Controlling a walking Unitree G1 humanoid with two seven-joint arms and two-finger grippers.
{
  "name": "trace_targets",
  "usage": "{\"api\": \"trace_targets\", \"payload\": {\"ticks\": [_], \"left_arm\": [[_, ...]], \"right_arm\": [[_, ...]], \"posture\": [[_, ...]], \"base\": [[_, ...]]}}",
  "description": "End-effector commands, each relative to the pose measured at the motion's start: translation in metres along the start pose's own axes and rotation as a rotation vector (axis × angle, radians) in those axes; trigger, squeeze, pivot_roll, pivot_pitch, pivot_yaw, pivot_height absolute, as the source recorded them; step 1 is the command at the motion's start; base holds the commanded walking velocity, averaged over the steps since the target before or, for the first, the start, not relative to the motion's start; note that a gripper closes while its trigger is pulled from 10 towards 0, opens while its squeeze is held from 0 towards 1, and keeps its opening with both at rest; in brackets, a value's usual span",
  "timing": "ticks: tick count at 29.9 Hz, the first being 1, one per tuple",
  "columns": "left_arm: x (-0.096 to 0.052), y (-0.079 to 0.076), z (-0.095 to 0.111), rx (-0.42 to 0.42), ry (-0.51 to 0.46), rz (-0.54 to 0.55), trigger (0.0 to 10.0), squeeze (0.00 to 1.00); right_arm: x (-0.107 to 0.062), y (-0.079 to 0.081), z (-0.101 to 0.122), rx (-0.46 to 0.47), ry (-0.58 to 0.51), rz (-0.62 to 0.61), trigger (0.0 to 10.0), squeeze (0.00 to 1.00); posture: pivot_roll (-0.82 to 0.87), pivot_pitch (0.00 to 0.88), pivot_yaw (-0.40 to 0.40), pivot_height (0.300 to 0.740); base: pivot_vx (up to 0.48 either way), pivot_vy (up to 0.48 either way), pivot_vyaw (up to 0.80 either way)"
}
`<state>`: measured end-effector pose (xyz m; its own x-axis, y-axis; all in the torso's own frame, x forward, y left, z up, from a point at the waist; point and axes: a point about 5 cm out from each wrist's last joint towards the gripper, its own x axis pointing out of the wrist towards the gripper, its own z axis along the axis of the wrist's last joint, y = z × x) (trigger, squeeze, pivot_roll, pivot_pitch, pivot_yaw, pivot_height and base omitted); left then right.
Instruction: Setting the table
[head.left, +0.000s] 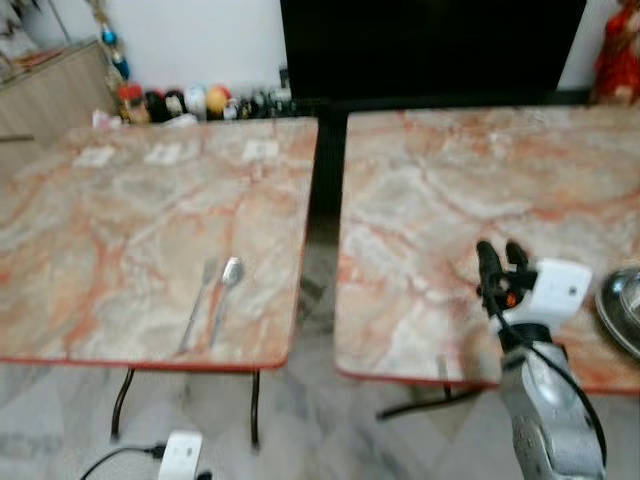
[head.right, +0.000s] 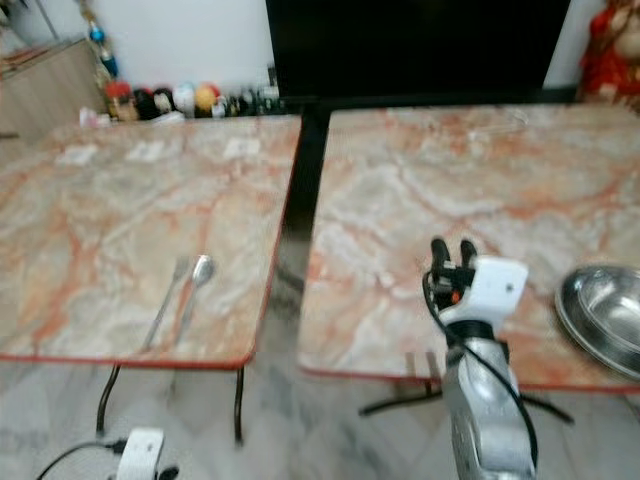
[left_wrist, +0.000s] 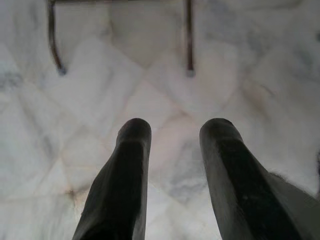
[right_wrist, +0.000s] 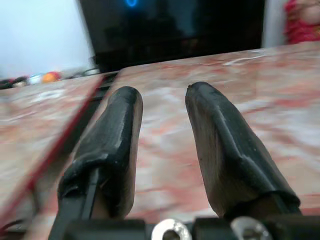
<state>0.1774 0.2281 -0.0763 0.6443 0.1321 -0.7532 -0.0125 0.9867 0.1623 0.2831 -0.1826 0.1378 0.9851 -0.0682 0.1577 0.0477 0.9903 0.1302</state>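
A metal fork (head.left: 198, 304) and a spoon (head.left: 226, 294) lie side by side near the front edge of the left marble table (head.left: 120, 220). A steel plate (head.right: 605, 315) rests at the right edge of the right marble table (head.left: 470, 190). My right gripper (head.left: 502, 254) hovers over the front part of the right table, left of the plate, fingers open and empty. In the right wrist view the fingers (right_wrist: 112, 145) point across the tabletop. My left gripper (left_wrist: 175, 145) hangs open over the floor near the table legs (left_wrist: 189, 40).
A gap (head.left: 325, 200) separates the two tables. A dark screen (head.left: 430, 45) stands behind them. Small colourful items (head.left: 190, 102) line the back wall on the left. The white part with a cable (head.left: 178, 455) above the marble floor is the top of my left gripper.
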Motion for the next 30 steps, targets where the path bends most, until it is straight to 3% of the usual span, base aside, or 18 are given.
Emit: {"api": "trace_targets", "payload": {"ticks": [1, 17, 30], "left_arm": [[-0.002, 0.004, -0.007, 0.002, 0.027, 0.011, 10.0, 0.00], [-0.001, 0.002, -0.002, 0.004, 0.002, 0.006, 10.0, 0.00], [0.000, 0.000, 0.005, 0.005, -0.040, -0.002, 10.0, 0.00]], "right_arm": [[0.002, 0.005, 0.002, -0.004, -0.012, 0.022, 10.0, 0.00], [0.003, 0.011, -0.004, 0.026, -0.006, 0.015, 10.0, 0.00], [0.006, 0.012, -0.009, 0.028, 0.006, 0.023, 10.0, 0.00]], "posture": [[-0.12, 0.000, 0.056, 0.740], [-0.11, 0.000, 0.050, 0.740], [-0.11, 0.000, 0.047, 0.740]], "base": [[0.000, 0.480, 0.00], [0.000, 0.480, 0.00], [0.000, 0.000, 0.00]]}}
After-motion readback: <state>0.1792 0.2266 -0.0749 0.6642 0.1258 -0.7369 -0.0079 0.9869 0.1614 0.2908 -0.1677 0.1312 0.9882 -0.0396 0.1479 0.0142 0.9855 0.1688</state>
